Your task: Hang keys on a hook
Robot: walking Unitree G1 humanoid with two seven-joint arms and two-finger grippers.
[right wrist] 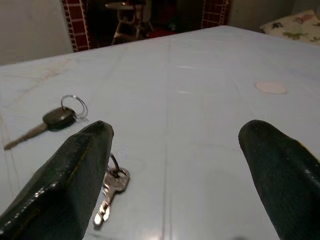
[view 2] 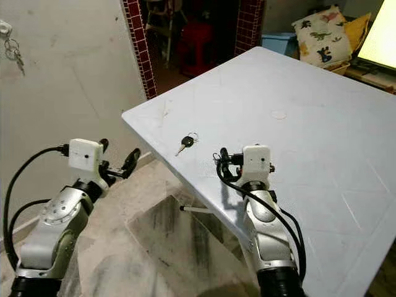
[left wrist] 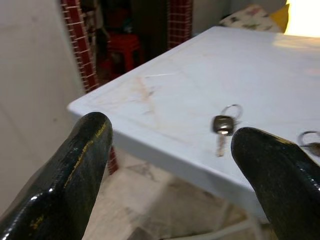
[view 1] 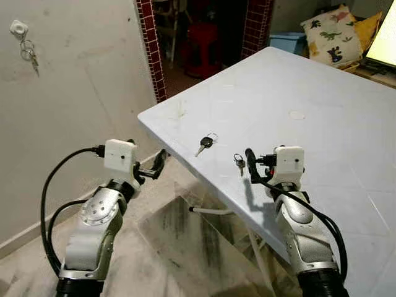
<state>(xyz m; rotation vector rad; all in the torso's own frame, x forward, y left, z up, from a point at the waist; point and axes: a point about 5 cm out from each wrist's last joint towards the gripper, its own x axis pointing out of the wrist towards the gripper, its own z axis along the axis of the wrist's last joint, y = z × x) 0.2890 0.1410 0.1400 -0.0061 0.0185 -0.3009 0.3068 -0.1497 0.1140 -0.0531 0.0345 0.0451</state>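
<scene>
Two key sets lie on the pale blue table (view 1: 322, 93), near its front-left corner. Black-headed key (view 1: 205, 144) with a split ring sits flat, blade pointing toward the table edge. Silver keys (view 1: 239, 162) on a ring lie just beside it, closer to the right gripper (view 1: 252, 167).

Right gripper is over the table, low, just beside the silver keys. Its jaws are spread wide and grip nothing; in the right wrist view one finger (right wrist: 70, 175) sits right next to the silver keys (right wrist: 111, 192), partly covering the ring, and whether they touch can't be told. Black key (right wrist: 56, 119) is a little further out in that view.

Left gripper (view 1: 154, 166) hangs off the table, over the floor (view 1: 179, 241), near the table corner, aimed at it. Jaws wide apart, nothing between them. Left wrist view shows both fingers (left wrist: 75, 170) framing the corner with the black key (left wrist: 223, 125) beyond.

Third bunch of keys (view 1: 28, 54) hangs from a white hook (view 1: 18, 27) high on the wall (view 1: 80, 80) at far left, well apart from both grippers.

Behind the table: red-brick doorway (view 1: 148, 43), red stool (view 1: 203, 43), dinosaur-print pillow (view 1: 331, 36), lit screen (view 1: 385, 43) at far right.
</scene>
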